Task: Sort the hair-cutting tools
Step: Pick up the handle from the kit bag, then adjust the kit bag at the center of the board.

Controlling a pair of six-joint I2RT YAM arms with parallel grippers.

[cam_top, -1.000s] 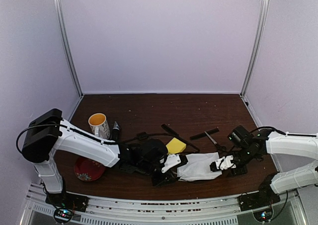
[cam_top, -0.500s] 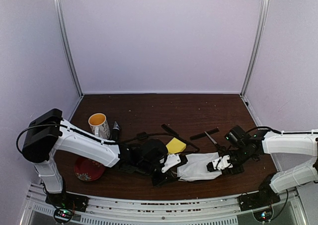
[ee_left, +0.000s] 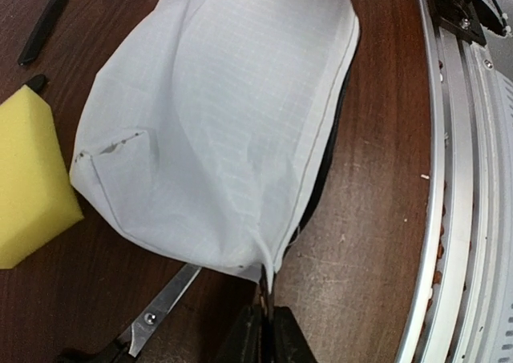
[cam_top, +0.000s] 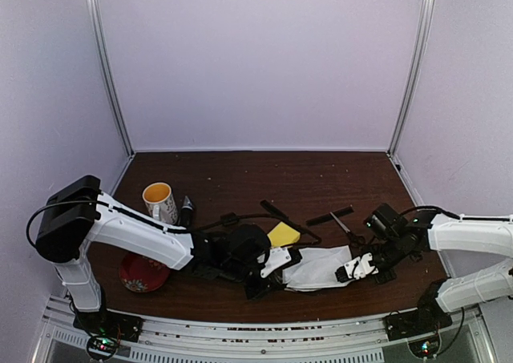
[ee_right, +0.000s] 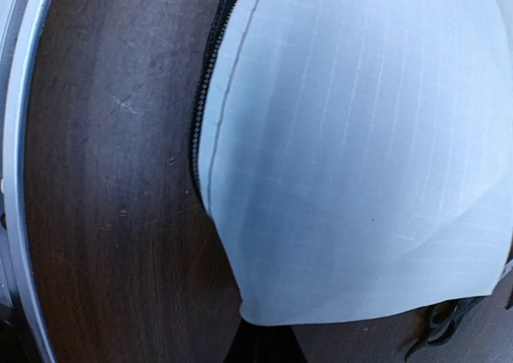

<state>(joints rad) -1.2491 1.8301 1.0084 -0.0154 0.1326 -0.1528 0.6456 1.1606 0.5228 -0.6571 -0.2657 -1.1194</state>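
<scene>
The white pouch (cam_top: 317, 267) lies at the table's front, stretched between both grippers. My left gripper (ee_left: 267, 324) is shut on the pouch's (ee_left: 232, 114) near corner by the black zipper. My right gripper (ee_right: 268, 348) is at the pouch's (ee_right: 361, 139) other end, its dark fingers closed together at the cloth's edge. One pair of scissors (ee_left: 160, 307) lies partly under the pouch beside my left gripper. A second pair of scissors (cam_top: 346, 228) lies behind the pouch; its handle shows in the right wrist view (ee_right: 445, 323). Two black combs (cam_top: 276, 213) (cam_top: 330, 215) lie behind. The trimmer (cam_top: 186, 211) lies by the mug.
A yellow sponge block (cam_top: 282, 235) sits just behind the pouch's left end. An orange-lined mug (cam_top: 160, 203) and a red bowl (cam_top: 144, 273) stand at the left. A small black piece (cam_top: 228, 217) lies mid-table. The metal rail (ee_left: 457, 219) runs along the front edge.
My right gripper shifted a little left, then back right, at the pouch's right end. The pouch's right end moved with it. My left arm has stayed put.
</scene>
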